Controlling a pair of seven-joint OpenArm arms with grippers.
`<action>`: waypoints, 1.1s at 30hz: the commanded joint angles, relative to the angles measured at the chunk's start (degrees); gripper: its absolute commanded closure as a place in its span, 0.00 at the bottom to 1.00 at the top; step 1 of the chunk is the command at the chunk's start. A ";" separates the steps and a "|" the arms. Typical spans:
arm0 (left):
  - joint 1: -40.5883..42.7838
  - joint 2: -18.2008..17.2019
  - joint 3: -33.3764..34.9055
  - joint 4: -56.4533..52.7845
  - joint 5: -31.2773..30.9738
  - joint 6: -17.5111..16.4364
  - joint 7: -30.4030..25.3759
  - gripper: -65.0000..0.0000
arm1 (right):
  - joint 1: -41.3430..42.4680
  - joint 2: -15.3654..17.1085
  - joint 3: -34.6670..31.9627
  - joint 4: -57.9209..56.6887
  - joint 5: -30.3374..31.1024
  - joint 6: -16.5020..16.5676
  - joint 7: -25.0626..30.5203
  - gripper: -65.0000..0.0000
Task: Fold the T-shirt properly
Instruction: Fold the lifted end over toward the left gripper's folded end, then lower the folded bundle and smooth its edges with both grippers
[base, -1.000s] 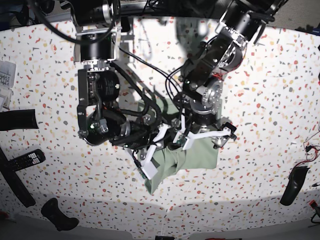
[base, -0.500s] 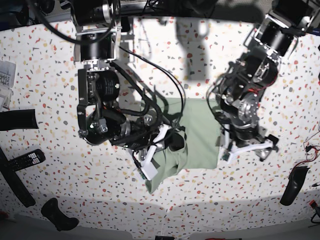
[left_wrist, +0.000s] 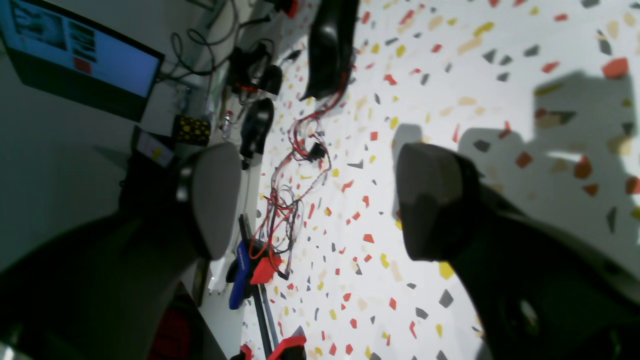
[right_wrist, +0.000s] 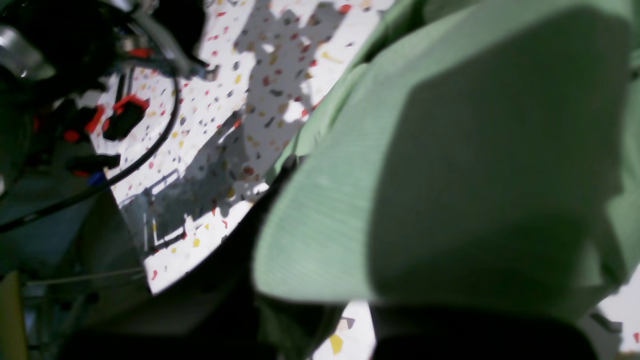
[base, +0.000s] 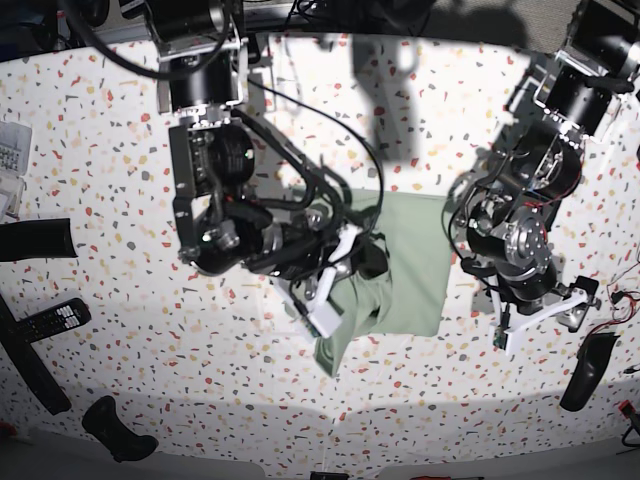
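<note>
The T-shirt (base: 412, 262) is pinched by the shut right pincer (base: 335, 290); the left pincer (base: 540, 315) is held wide open, empty, over the counter (base: 100, 120). The fold could be pulled crooked if tugged

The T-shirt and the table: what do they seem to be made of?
T-shirt: soft matte knit fabric, probably cotton; the right wrist view shows fine ribbed lines, and it drapes and creases where the right gripper pinches it.
Table: a smooth, hard white top with red, yellow and grey chips, like terrazzo; it may be only a printed laminate, I cannot tell.
</note>
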 joint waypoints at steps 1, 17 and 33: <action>-1.53 -0.46 -0.35 1.14 1.55 0.50 -0.09 0.31 | 1.05 -0.33 -0.52 0.98 -0.59 0.54 2.19 1.00; -1.55 -0.48 -0.35 1.14 1.62 -0.46 0.28 0.31 | -1.73 -4.98 -5.62 0.87 2.49 0.54 3.19 0.65; 0.02 -0.46 -0.28 8.46 -13.44 -11.67 1.33 0.31 | 4.46 -0.46 -1.92 -2.78 -16.81 0.35 22.51 0.65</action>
